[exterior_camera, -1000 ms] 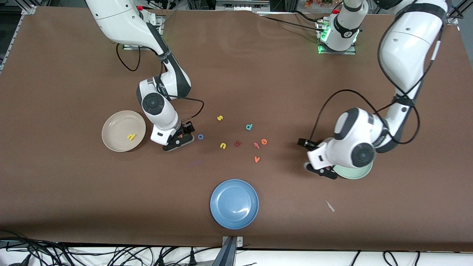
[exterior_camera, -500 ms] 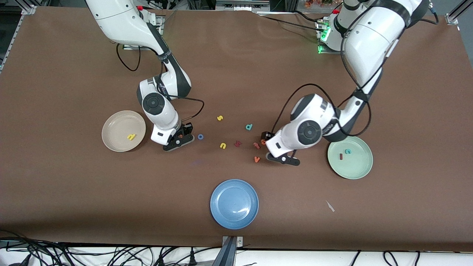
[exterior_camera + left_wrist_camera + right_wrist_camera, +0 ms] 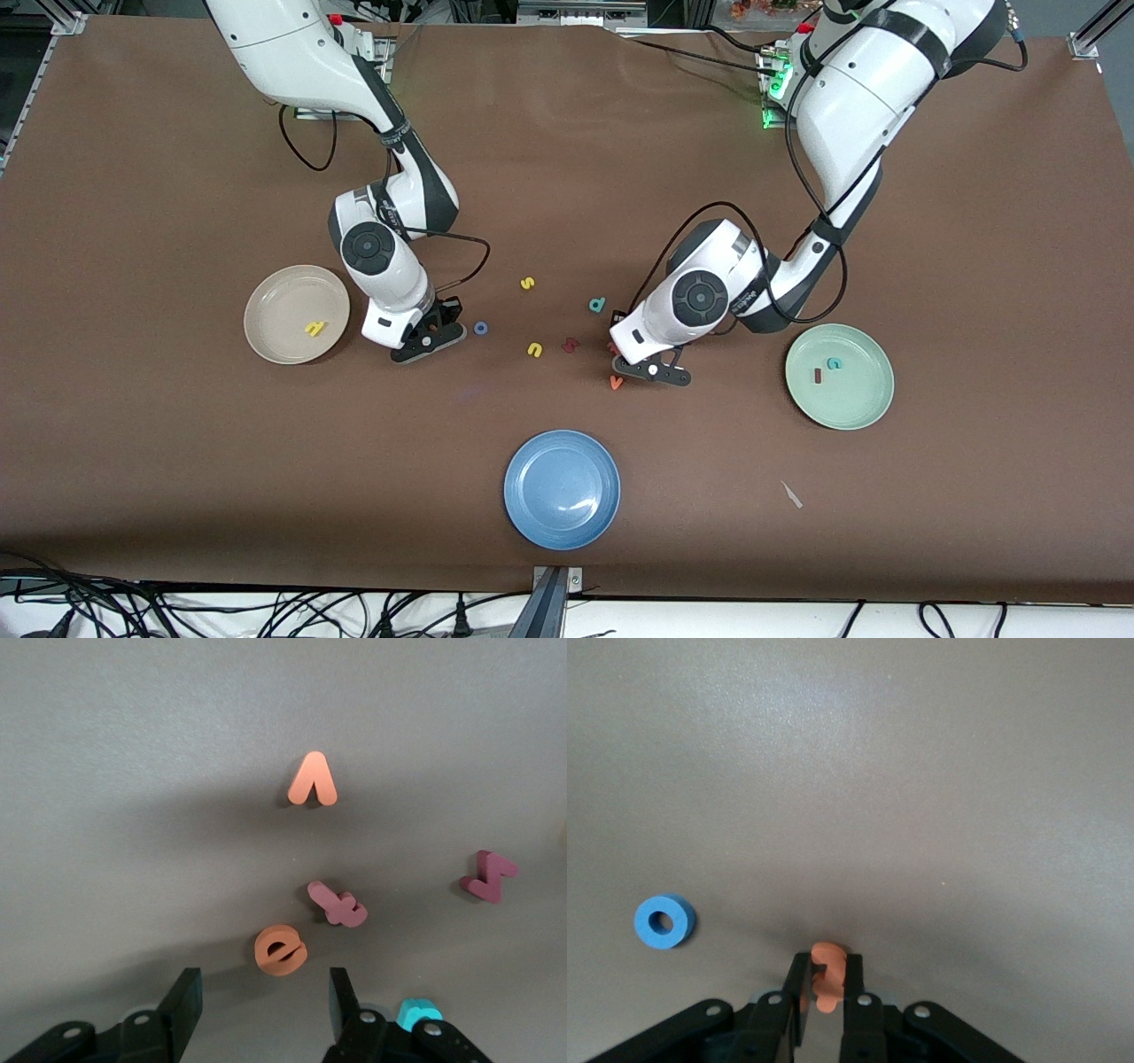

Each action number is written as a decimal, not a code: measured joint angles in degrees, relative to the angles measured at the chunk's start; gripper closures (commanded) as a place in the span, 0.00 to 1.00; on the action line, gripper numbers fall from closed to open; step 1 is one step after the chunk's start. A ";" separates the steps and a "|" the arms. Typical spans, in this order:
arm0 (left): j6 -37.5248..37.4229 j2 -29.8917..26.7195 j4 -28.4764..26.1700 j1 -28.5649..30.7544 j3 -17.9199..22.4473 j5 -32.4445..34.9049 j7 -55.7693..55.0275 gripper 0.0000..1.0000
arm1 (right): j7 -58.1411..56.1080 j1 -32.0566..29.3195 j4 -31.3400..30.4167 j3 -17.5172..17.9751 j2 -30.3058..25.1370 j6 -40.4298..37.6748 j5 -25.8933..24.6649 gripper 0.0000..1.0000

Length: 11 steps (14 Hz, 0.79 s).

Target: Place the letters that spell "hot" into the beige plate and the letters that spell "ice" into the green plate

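The right pincer (image 3: 825, 985) pinches an orange letter (image 3: 827, 979) thinly and may drop it, while the spread left pincer (image 3: 263, 1003) over the e (image 3: 280, 950) could nudge the reddish letter (image 3: 337, 904) just beside it.

A blue plate (image 3: 562, 489) sits on the brown worktop (image 3: 177, 461) near the front edge, upright and holding nothing; farther from the camera lies a loose scatter of small foam letters; a yellow "s" (image 3: 527, 283) is the farthest of them; a teal "d" (image 3: 597, 305) lies toward the left arm's end from it; a yellow "u" (image 3: 534, 350) and a dark red angular letter (image 3: 570, 345) lie side by side, apart; an orange "v" (image 3: 616, 383) lies nearest; a small white scrap (image 3: 791, 494) lies alone toward the left arm's end.
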 measured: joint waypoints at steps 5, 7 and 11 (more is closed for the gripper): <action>4.02 1.07 -1.49 -0.17 0.31 0.10 -0.21 0.48 | 0.05 0.00 0.00 0.00 -0.01 0.06 0.01 0.91; 4.11 1.19 -1.99 -0.19 0.31 2.43 -0.38 0.52 | 0.07 0.00 0.00 0.00 -0.01 0.06 0.01 0.93; 4.12 1.17 -2.16 -1.10 0.26 4.76 -3.48 0.84 | 0.08 0.00 0.07 -0.01 -0.01 0.01 0.04 0.95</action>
